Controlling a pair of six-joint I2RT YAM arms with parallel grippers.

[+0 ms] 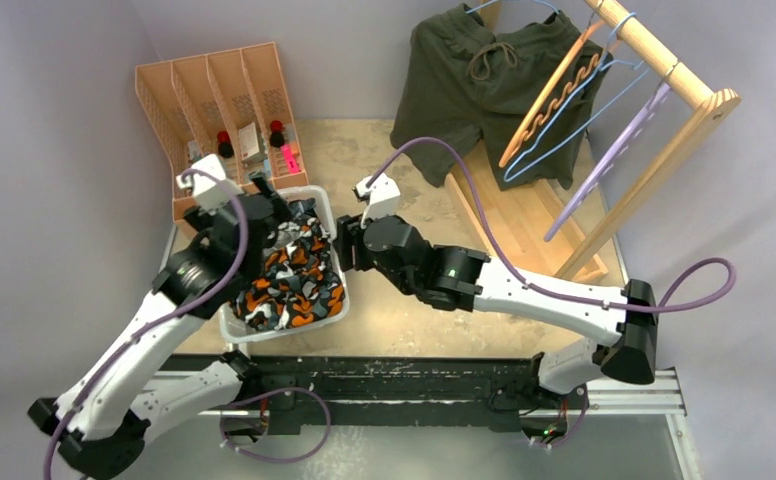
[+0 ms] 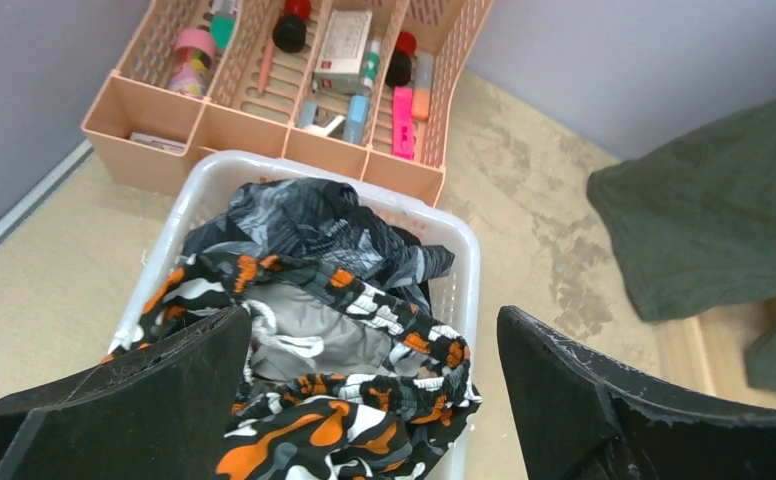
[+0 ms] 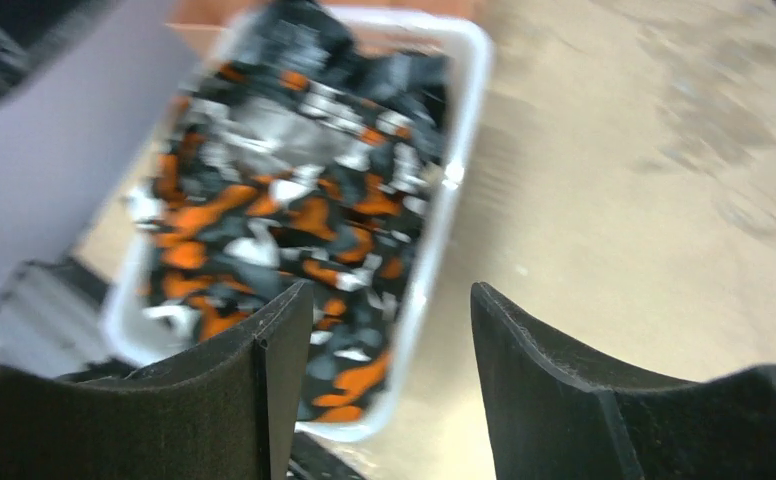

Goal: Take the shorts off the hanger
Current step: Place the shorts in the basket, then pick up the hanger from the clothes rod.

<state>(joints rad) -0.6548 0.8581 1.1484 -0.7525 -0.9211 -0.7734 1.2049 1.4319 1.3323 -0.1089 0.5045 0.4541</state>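
Olive green shorts (image 1: 469,85) with a drawstring hang on a hanger at the left end of the wooden rack (image 1: 699,95); their edge shows in the left wrist view as well (image 2: 714,230). Orange-black-white camouflage shorts (image 1: 289,275) (image 2: 334,410) (image 3: 294,215) lie heaped in the white basket (image 1: 294,328), on top of dark blue-grey camouflage shorts (image 2: 304,220). My left gripper (image 1: 282,212) (image 2: 374,400) hovers open over the basket's far end, holding nothing. My right gripper (image 1: 347,245) (image 3: 384,370) stands open at the basket's right rim (image 3: 464,110), empty; its view is blurred.
A peach divided organizer (image 1: 214,100) (image 2: 294,110) with markers and small items stands behind the basket. Bare hangers, one wooden (image 1: 554,95), one blue and one purple (image 1: 614,150), hang on the rack at the back right. Grey walls close in on the left and back.
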